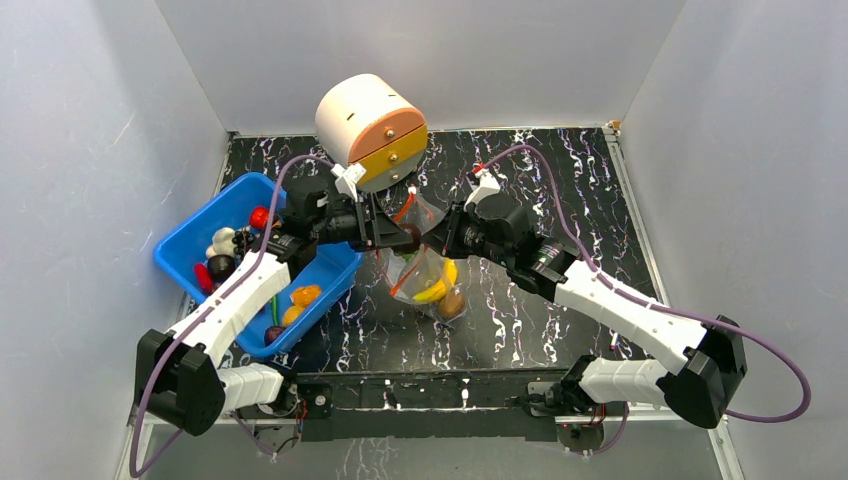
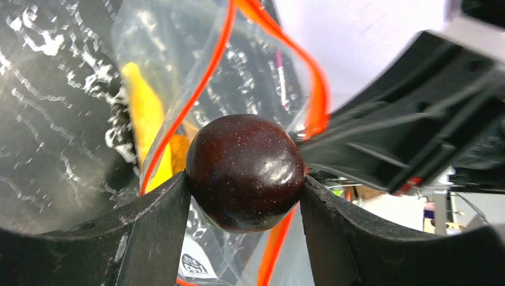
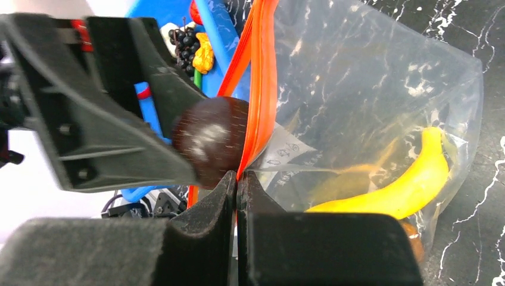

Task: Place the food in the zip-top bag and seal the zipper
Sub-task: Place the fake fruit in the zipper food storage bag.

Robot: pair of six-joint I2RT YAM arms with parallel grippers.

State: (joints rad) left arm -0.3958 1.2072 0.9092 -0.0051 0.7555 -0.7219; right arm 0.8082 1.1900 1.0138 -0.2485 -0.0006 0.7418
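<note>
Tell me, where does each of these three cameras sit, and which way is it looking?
Top view: fixed above and behind the arms, looking down on the table; both arms show, blue bin at left.
Left wrist: on the left arm, looking along the left claw, whose fingers hold a dark round fruit at the open zip-top bag.
Right wrist: on the right arm, looking along the right claw, shut on the zipper.
Shared: both wrist views show the fruit, zipper and the banana inside the bag.

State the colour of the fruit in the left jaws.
The fruit is glossy dark maroon; clearest in left wrist view.
</note>
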